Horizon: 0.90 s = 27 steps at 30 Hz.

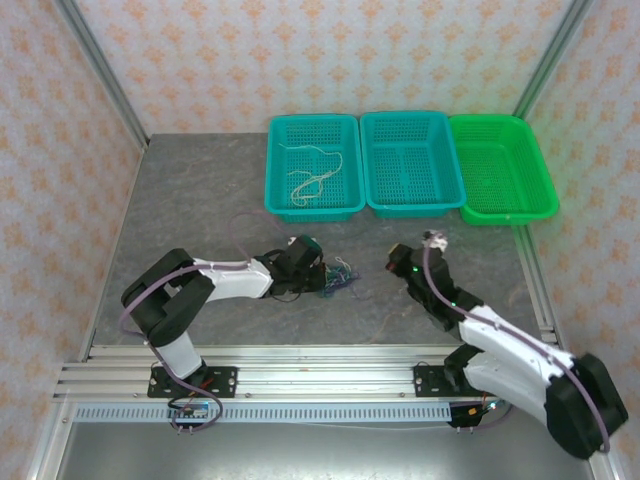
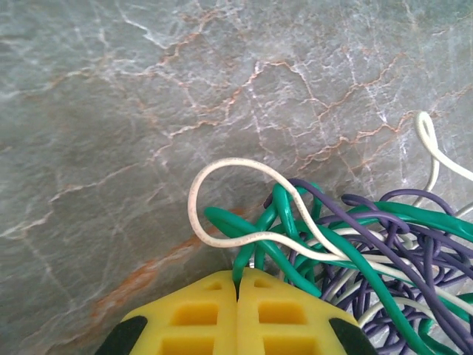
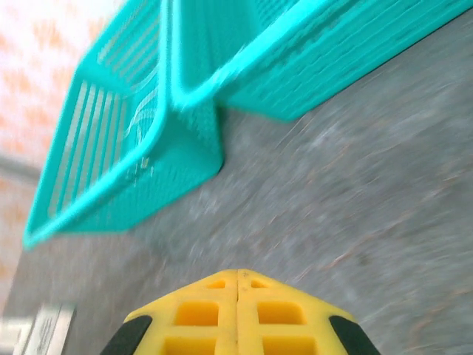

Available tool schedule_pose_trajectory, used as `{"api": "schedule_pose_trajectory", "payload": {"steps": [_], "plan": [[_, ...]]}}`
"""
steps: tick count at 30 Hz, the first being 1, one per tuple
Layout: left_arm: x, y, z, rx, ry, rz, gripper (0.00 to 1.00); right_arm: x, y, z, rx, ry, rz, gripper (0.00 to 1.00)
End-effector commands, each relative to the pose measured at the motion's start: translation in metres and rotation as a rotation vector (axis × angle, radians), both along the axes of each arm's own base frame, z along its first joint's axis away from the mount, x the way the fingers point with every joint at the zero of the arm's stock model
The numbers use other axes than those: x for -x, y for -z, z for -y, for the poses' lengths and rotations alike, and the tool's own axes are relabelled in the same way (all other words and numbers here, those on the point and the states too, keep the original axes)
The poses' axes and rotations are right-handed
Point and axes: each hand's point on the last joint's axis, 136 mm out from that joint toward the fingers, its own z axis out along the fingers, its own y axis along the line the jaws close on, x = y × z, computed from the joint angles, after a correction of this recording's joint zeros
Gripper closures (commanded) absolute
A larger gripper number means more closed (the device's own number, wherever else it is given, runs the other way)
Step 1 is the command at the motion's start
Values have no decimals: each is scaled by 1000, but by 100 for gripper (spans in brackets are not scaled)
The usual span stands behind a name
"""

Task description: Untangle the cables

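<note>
at the edge of the cable tangle (image 2: 369,251), the left gripper (image 2: 237,281) pinches a green strand (image 2: 244,259), likely to tug it free (right gripper (image 3: 237,275) pressed together, empty).

the table (image 1: 200,200) under me is a grey marbled slab with rusty and white veins, taking up the middle of the overhead frame. across its upper right stand three mesh baskets in a close row: the left teal basket (image 1: 312,212), the middle teal basket (image 1: 415,208), then the green basket (image 1: 508,214). just below centre lies a tangle of cables (image 1: 340,272), teal-green, purple and whitish, looped over one another on the bare stone.
</note>
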Motion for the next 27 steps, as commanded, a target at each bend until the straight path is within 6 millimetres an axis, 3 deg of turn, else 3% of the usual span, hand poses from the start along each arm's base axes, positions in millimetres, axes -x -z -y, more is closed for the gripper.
{"api": "schedule_pose_trajectory", "payload": {"steps": [1,3,5,7,12,17,23,27], "plan": [[14,26,-46,-178,-38,-45,100,9,3,29,9,92,-1,100],[13,21,-32,-104,12,-20,100,10,-12,7,26,-57,42,97],[14,9,-8,-4,110,31,100,15,-21,-32,22,-285,31,78],[13,-1,1,-28,193,99,100,18,-16,-56,41,-434,-51,69],[3,-23,0,-206,316,280,100,19,3,-81,129,-591,-222,54],[1,-63,3,-255,388,451,100,24,19,-100,235,-661,-336,34],[3,-70,-1,-309,399,490,100,26,39,-115,283,-695,-421,28],[9,-66,1,-305,404,486,100,20,46,-118,298,-665,-436,42]]}}
